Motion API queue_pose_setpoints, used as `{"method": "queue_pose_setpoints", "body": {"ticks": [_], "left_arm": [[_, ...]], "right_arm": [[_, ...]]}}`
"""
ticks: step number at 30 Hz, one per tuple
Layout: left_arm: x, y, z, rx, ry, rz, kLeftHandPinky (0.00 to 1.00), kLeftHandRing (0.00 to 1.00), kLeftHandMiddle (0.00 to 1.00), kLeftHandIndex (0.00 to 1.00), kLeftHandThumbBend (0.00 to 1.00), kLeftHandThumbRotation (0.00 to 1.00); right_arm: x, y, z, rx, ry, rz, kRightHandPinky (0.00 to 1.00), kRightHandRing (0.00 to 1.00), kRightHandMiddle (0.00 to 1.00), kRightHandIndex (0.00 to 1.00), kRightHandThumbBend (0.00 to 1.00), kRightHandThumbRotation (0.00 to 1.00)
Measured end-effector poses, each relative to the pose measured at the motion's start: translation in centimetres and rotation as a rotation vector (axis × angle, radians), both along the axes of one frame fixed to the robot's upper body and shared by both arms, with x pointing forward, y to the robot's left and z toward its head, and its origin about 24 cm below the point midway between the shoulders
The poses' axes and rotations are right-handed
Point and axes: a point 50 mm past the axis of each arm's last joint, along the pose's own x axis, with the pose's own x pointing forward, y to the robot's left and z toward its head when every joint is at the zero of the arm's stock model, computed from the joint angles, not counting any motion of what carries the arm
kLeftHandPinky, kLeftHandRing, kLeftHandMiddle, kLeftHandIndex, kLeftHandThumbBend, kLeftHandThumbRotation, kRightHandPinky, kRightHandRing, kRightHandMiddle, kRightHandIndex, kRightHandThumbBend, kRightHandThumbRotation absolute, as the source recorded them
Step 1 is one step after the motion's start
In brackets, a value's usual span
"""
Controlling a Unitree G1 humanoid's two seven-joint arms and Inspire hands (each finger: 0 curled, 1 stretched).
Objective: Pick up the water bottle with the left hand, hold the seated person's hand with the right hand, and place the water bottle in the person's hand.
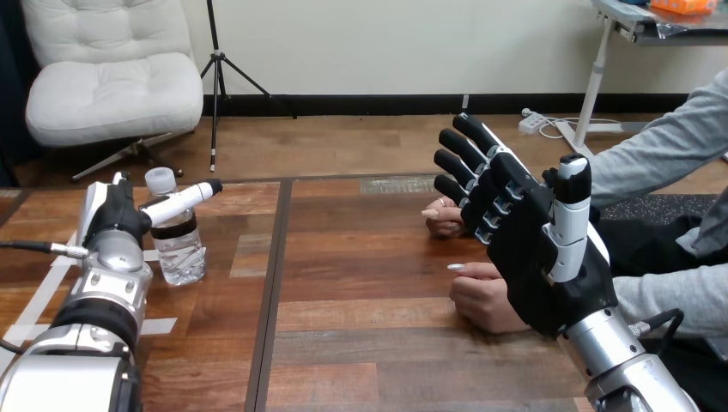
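Observation:
A clear water bottle (178,249) with a white cap stands upright on the wooden table (369,343) at the left. My left hand (116,219) is right beside it on its left, and one straight finger (185,202) reaches across the bottle's neck; the hand is open. At the right, my right hand (549,275) is raised and open, its fingers straight and pointing away. Behind it the person's two hands rest on the table: the farther one (442,221) and the nearer one (481,299), both loosely curled and partly hidden by my hand. I cannot tell whether my hand touches them.
White tape strips (159,326) mark the table near the bottle. A dark seam (273,292) runs front to back between the table's boards. The person's grey sleeves (661,296) come in from the right edge.

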Motion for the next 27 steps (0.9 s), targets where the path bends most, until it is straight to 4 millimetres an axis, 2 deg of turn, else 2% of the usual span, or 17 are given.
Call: {"method": "queue_pose_setpoints", "body": {"ticks": [9,27], "left_arm": [[0.11,-0.07,0.18,-0.028,-0.031,0.000,0.83,0.90,0.94,0.99,0.96,0.34],[0.15,-0.24,0.18,-0.016,-0.036,-0.002,0.75,0.85,0.90,0.91,0.92,0.20]], "right_arm": [[-0.02,-0.02,-0.04,0.000,0.002,-0.003,0.98,0.98,0.96,0.96,0.97,1.00],[-0.08,-0.03,-0.12,0.000,0.005,-0.002,1.00,0.99,0.98,0.97,0.96,1.00]]}}
